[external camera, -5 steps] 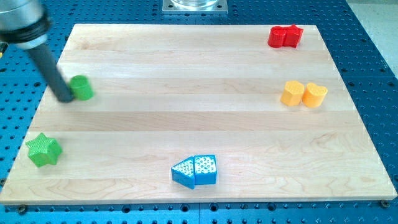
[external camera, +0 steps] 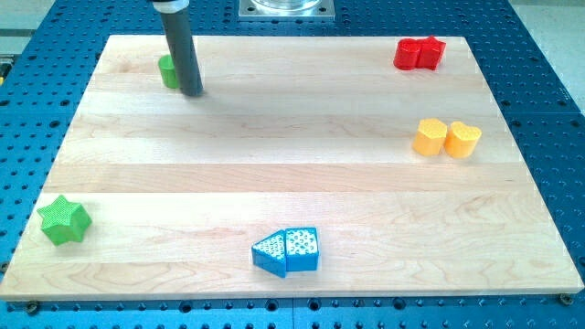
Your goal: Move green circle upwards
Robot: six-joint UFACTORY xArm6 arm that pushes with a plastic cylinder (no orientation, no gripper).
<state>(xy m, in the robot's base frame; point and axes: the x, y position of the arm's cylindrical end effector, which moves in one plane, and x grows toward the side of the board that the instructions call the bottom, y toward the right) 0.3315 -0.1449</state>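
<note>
Now our tip (external camera: 192,92) rests on the surface (external camera: 274,155) — green circle (external camera: 167,71) touching its left, partly hidden.

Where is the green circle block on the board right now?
The green circle block sits near the wooden board's top-left corner in the camera view, partly hidden behind the rod, with my tip at its lower right.

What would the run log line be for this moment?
my tip: at lower right of green circle, partly hiding it | green circle: near board's top left | contact: cannot tell
</note>
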